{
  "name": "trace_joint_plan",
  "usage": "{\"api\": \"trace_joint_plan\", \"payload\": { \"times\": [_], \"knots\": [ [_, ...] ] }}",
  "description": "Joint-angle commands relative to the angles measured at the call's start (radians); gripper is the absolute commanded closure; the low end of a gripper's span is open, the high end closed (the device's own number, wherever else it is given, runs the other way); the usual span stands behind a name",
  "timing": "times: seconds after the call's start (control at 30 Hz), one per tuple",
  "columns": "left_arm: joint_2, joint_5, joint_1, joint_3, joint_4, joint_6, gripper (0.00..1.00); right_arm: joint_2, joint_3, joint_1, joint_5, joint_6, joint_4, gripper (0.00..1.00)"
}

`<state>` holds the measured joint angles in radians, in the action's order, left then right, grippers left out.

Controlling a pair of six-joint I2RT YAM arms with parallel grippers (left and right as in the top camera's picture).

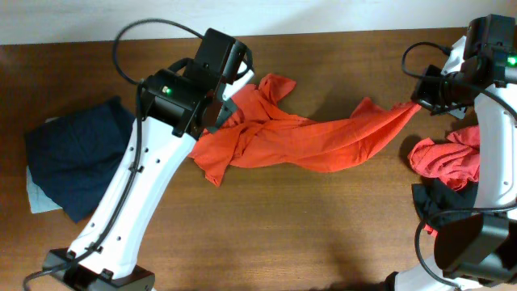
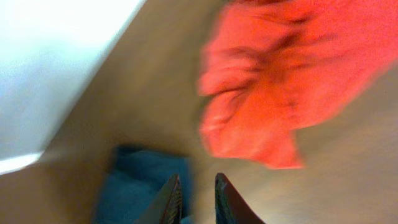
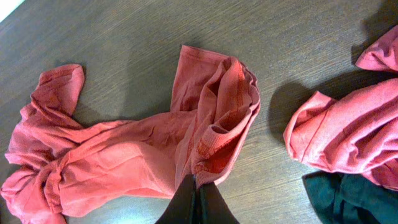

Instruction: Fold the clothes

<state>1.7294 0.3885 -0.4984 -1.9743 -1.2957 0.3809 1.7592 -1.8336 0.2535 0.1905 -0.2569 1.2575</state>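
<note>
Table layout, seen from overhead.
Stretched shirt [image 1: 307,137] lies across the middle of the table [image 1: 323,242]; its bunched left end is by the left gripper [image 1: 229,109], its right end pinched in the right gripper [image 1: 420,101]. Folded stack [image 1: 77,158] sits well apart at the left. Loose heap [image 1: 448,158] lies at the right, in front of the right gripper, touching a further garment [image 1: 436,198] nearer the front edge.

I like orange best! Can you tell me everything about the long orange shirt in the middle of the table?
The orange-red T-shirt is soft, wrinkly cloth with stitched hems. It lies pulled out long across the brown wooden table, bunched and twisted at the end near the left arm. The right gripper is shut on its other end.
</note>
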Motion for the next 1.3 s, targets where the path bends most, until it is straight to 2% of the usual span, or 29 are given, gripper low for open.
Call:
{"api": "trace_joint_plan", "payload": {
  "times": [0.0,0.13,0.23,0.57,0.73,0.87,1.1,1.17,1.27],
  "knots": [
    [0.056,-0.441,0.015,0.043,-0.03,-0.002,0.79,-0.036,-0.007,-0.005,0.015,0.017,0.003,0.96],
    [0.143,-0.408,0.014,0.152,-0.006,0.002,0.79,-0.036,-0.007,-0.005,0.014,0.017,0.004,0.96],
    [0.239,-0.43,0.014,0.24,0.068,-0.03,0.79,-0.036,-0.007,-0.005,0.011,0.017,0.003,0.96],
    [0.401,-0.419,0.014,0.274,0.198,-0.069,0.8,-0.036,-0.007,-0.005,0.007,0.017,0.004,0.96],
    [0.436,-0.414,0.014,0.275,0.236,-0.087,0.79,-0.036,-0.007,-0.005,0.008,0.017,0.004,0.96],
    [0.461,-0.313,0.014,0.275,0.27,-0.146,0.79,-0.036,-0.007,-0.005,0.008,0.017,0.005,0.96],
    [0.457,-0.309,0.014,0.275,0.263,-0.165,0.79,-0.036,-0.007,-0.005,0.008,0.017,0.007,0.96],
    [0.451,-0.264,0.014,0.275,0.263,-0.193,0.79,-0.036,-0.007,-0.005,0.008,0.017,0.007,0.96],
    [0.445,-0.224,0.014,0.274,0.265,-0.201,0.74,-0.036,-0.007,-0.005,0.008,0.017,0.007,0.96]
  ]
}}
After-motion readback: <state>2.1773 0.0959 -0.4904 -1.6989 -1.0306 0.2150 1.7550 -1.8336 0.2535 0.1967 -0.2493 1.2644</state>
